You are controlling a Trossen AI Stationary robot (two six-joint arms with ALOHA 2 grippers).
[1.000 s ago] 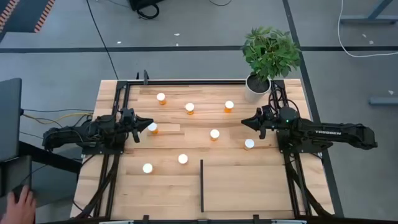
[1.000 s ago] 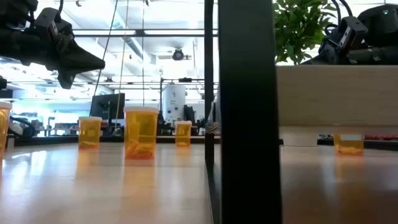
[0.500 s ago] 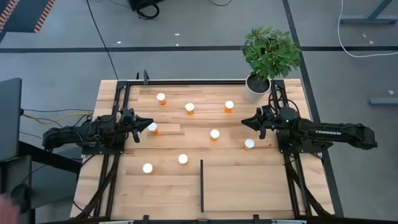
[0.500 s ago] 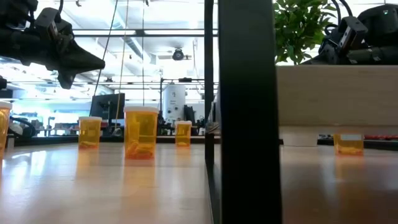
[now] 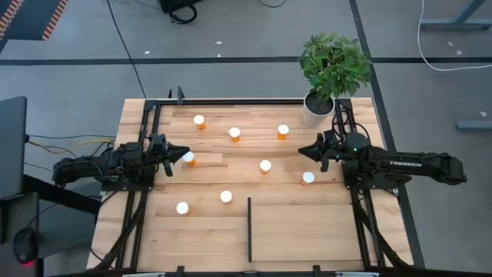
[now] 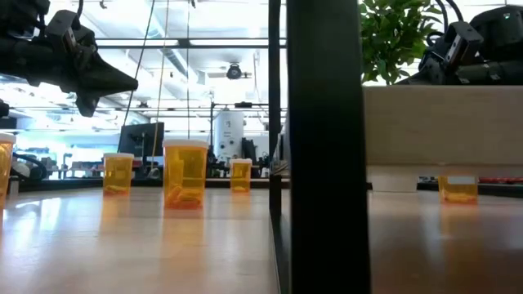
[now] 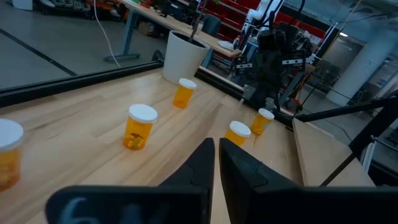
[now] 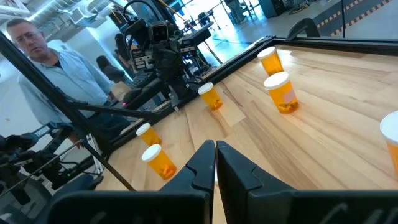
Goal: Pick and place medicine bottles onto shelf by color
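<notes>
Eight white-capped orange medicine bottles [image 5: 226, 197] stand upright; scattered.

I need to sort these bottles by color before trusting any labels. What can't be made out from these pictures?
- High view: each medicine bottle shows mostly its white cap, so body colors are hard to tell.
- Low view: a black post close to the lens hides the table's middle; a light-wood panel hides what lies behind it.
- Left wrist view: one bottle is cut off by the picture's edge.
- Right wrist view: another bottle is cut off likewise.
</notes>
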